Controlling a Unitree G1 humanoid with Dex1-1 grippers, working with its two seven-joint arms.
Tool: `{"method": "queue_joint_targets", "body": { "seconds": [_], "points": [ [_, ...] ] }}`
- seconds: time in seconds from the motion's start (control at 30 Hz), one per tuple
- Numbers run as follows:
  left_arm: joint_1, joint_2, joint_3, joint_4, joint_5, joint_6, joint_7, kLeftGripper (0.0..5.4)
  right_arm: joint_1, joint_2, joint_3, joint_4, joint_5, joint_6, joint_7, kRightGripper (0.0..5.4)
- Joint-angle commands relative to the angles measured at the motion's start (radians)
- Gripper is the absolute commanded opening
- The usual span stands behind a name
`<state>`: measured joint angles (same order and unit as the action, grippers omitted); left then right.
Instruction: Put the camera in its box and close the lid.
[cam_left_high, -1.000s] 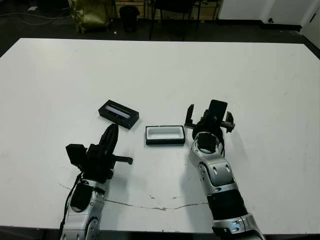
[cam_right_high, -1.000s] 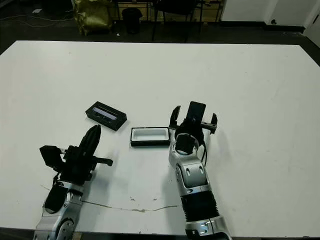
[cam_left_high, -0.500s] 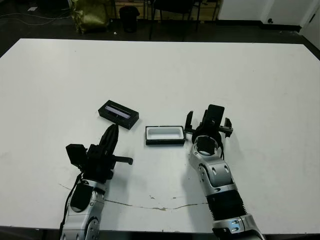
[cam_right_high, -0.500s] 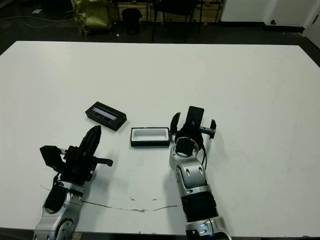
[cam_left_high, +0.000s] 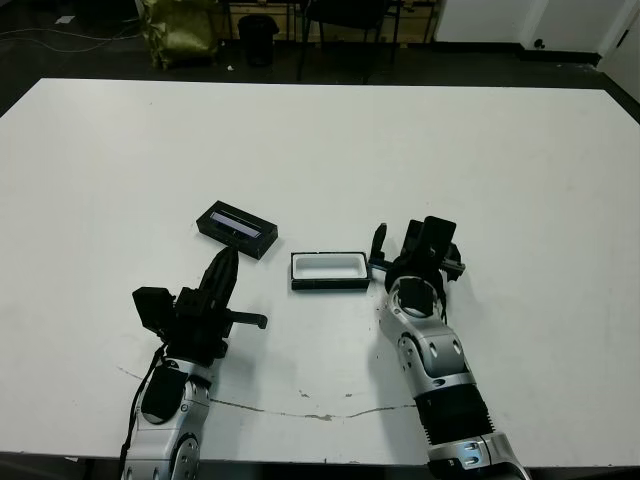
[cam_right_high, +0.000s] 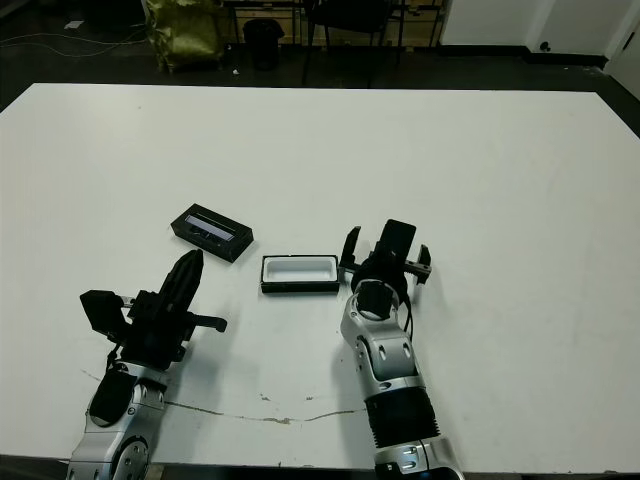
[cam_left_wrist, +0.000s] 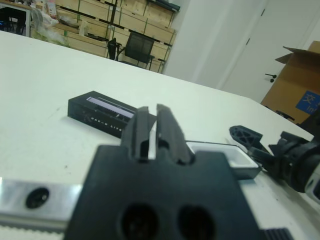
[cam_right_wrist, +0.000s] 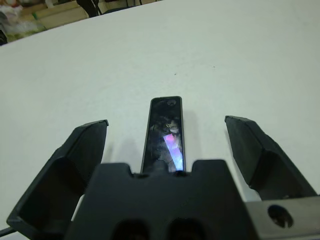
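Right gripper (cam_right_wrist: 167, 150) stands with its two fingers spread wide and the camera (cam_right_wrist: 166, 134) lying lengthwise on the table between them, touched by neither pad in the right wrist view. Over the last second this gripper has dropped straight down, from a raised pose just to the right of the box (cam_left_high: 329, 270) to one close over the table there; only the camera's end can be made out in the left eye view, the rest being hidden under the gripper body. Judged from this, the arm is lining up for a pickup and has yet to grasp: the fingers straddle the bar but have not begun to come together. Box sits open, white lining up and nothing inside it, just beside the right gripper's near finger. Lid (cam_left_high: 237, 228) lies strip-side up on the table, to the left of and a little beyond the box, apart from it; neither has shifted across the earlier pictures. Left gripper (cam_left_wrist: 152, 131) has its fingers pressed nearly together on nothing, pointed toward the lid, and has not moved in this interval. No stage of the task is complete: camera out of the box, lid off. One risk noted: the box stands close enough that a closing finger could nudge it.
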<state>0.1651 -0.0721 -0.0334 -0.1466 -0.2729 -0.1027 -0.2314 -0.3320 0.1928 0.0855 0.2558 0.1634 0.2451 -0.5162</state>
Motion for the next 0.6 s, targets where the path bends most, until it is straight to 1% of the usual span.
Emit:
{"method": "queue_joint_targets", "body": {
  "seconds": [0.03,0.1,0.17,0.23,0.33,0.4,0.5,0.6],
  "points": [
    [0.013,0.015,0.005,0.018,0.003,0.016,0.000,0.00,0.176,0.169,-0.032,0.103,0.046,0.049,-0.038,5.39],
    [0.015,0.014,0.005,0.009,0.003,0.028,0.006,0.00,0.170,0.169,-0.040,0.121,0.053,0.042,-0.040,5.26],
    [0.016,0.014,0.005,0.004,0.002,0.032,0.008,0.00,0.164,0.169,-0.048,0.138,0.054,0.041,-0.048,4.97],
    [0.015,0.014,0.006,0.008,-0.002,0.027,0.000,0.00,0.163,0.173,-0.054,0.148,0.055,0.034,-0.053,4.52],
    [0.015,0.017,0.004,0.007,0.013,0.025,0.009,0.00,0.161,0.176,-0.061,0.157,0.060,0.038,-0.060,3.81],
    [0.015,0.022,0.003,0.005,0.020,0.023,0.008,0.00,0.165,0.174,-0.056,0.163,0.052,0.028,-0.060,3.36],
    [0.012,0.020,0.006,0.013,0.008,0.015,-0.004,0.00,0.165,0.169,-0.044,0.167,0.034,0.035,-0.073,2.70],
    [0.009,0.013,0.008,0.021,-0.002,0.010,-0.009,0.00,0.167,0.173,-0.053,0.182,0.040,0.001,-0.072,2.03]
  ]
}}
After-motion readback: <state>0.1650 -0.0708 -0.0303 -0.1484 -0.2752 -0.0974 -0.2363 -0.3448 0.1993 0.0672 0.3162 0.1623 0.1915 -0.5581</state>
